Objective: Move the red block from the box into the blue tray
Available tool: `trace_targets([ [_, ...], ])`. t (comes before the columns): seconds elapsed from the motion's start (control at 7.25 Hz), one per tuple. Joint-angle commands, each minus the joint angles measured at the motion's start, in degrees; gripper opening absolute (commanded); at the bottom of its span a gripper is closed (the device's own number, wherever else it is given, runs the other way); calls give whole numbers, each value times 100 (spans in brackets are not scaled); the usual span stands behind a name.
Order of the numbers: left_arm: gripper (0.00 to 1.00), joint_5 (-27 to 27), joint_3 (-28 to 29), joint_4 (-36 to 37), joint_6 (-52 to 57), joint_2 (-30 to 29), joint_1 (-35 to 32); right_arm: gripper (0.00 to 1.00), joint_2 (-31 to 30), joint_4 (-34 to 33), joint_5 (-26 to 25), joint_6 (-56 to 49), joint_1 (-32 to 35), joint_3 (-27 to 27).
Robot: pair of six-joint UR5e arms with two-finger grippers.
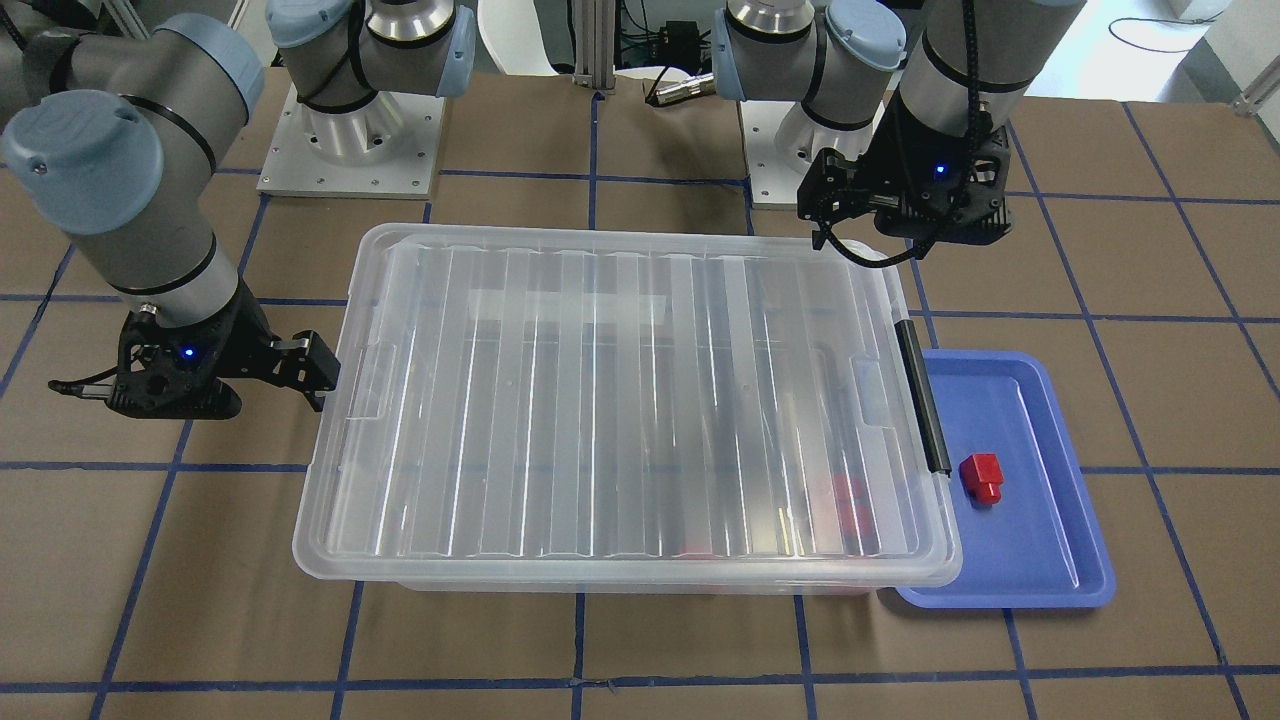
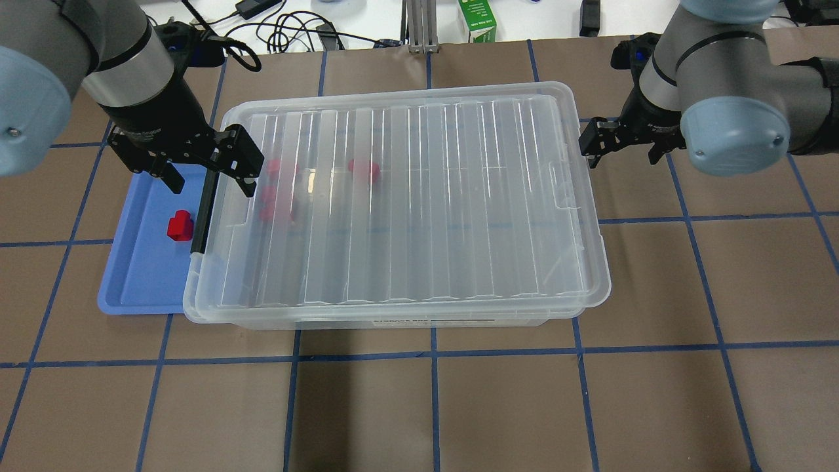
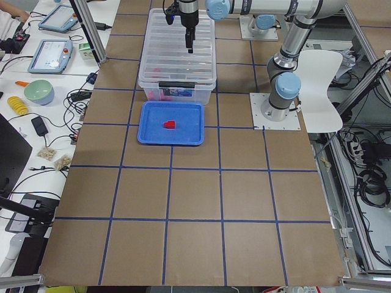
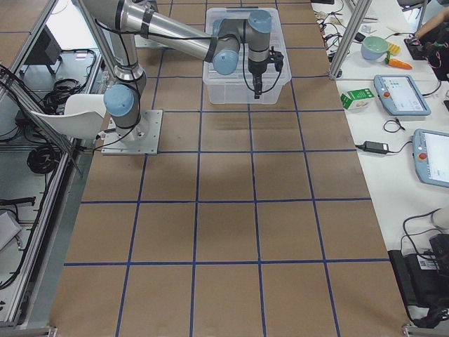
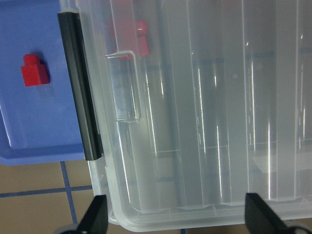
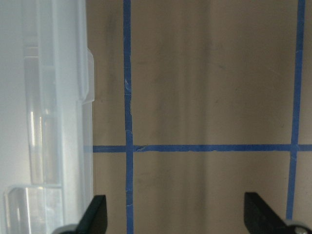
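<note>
Red block (image 1: 981, 478) lies in tray (image 1: 1040, 560) beside lidded box (image 1: 620, 400) (other blocks (image 2: 364, 169) inside); left claw (image 2: 208, 178) gapes above box corner, right claw (image 2: 619, 147) gapes, empty.

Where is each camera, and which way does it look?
Front-facing: across the table, facing the robot; both bases on top, box central.
Overhead: behind the robot, looking down; left gripper over the box's latch end, right gripper off the other.
Exterior left: beyond the blue tray; left arm nearer.
Exterior right: opposite end; right arm nearer.
Left wrist: down on box, tray, red block; own fingertips show.
Right wrist: down on table, box edge; own fingertips show.
Shared: front and overhead both show the block in the tray.
</note>
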Motion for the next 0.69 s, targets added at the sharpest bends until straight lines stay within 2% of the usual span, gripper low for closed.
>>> trace_targets([
  [0.0,100,3,-22,-15,1,20,8,100,-335,693,6,-38,-8,-484],
  [0.28,100,11,-66,-6,1,20,8,100,-810,2037,59,49,35,-1187],
  [0.41,100,20,-66,-6,1,20,17,100,-943,2478,59,76,53,-1338],
  [0.55,100,20,-75,-6,1,20,17,100,-1040,2604,59,120,140,-1331],
])
